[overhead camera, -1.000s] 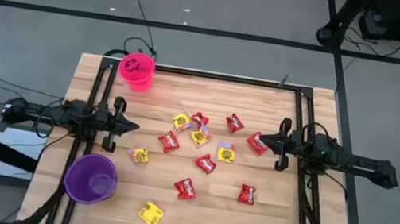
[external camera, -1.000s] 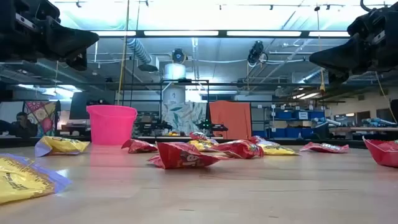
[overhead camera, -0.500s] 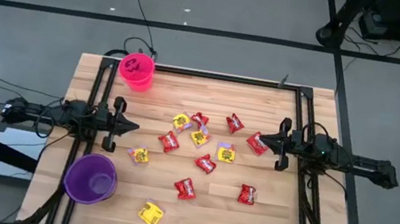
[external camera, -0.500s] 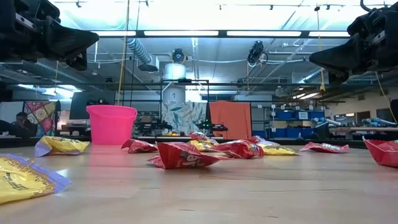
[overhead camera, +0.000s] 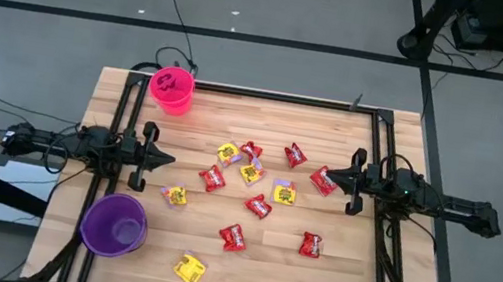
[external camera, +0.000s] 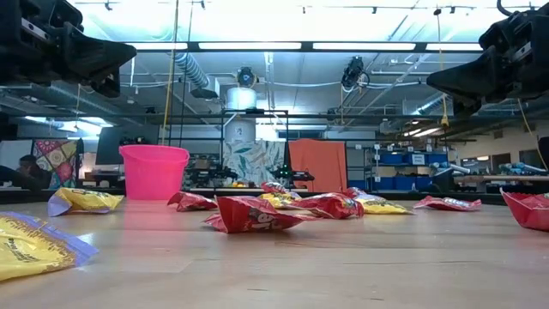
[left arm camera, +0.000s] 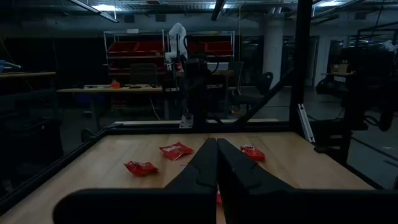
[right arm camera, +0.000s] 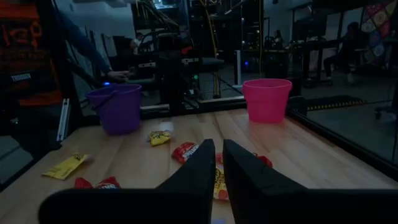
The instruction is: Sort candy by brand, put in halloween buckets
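Several red and yellow candy packets (overhead camera: 251, 176) lie flat and scattered on the middle of the wooden table. The pink bucket (overhead camera: 172, 88) stands at the far left corner. The purple bucket (overhead camera: 115, 225) stands near the left near edge. My left gripper (overhead camera: 168, 159) hovers shut over the table's left side, pointing right toward the candy. My right gripper (overhead camera: 334, 180) hovers slightly open at the right side, pointing left, its tip above a red packet (overhead camera: 323, 181). In the low view both grippers (external camera: 133, 53) (external camera: 429, 81) hang well above the table top.
Black frame rails run along the left and right sides of the table (overhead camera: 210, 276) and along its far edge. A lone yellow packet (overhead camera: 189, 270) lies near the near edge, right of the purple bucket. People show in the room beyond.
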{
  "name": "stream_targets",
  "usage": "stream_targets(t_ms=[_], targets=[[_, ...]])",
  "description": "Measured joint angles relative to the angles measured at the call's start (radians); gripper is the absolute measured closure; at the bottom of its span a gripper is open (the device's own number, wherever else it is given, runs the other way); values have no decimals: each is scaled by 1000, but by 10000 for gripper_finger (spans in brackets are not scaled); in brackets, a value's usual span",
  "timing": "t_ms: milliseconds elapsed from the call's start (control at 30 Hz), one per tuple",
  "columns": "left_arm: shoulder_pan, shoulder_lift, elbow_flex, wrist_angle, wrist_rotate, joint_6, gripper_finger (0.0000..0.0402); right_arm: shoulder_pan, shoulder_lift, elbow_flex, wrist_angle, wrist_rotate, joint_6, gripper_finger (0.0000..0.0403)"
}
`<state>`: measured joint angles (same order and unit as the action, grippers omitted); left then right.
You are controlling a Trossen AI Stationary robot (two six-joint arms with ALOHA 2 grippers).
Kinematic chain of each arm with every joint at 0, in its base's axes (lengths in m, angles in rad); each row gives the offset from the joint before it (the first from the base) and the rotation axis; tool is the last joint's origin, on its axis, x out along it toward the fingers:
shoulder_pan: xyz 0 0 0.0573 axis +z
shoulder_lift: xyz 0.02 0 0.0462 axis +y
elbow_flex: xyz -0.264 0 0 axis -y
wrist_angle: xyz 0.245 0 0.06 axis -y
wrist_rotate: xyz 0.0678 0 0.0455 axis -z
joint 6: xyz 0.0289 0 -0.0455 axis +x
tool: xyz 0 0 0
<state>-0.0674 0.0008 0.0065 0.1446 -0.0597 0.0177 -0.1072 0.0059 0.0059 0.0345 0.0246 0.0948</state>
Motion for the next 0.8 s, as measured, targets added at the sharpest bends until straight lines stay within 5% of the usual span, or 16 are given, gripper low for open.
stream_targets(t_ms=[800], targets=[[0, 0, 0, 77, 0, -21, 394, 0, 0, 0, 0, 0, 0, 357]])
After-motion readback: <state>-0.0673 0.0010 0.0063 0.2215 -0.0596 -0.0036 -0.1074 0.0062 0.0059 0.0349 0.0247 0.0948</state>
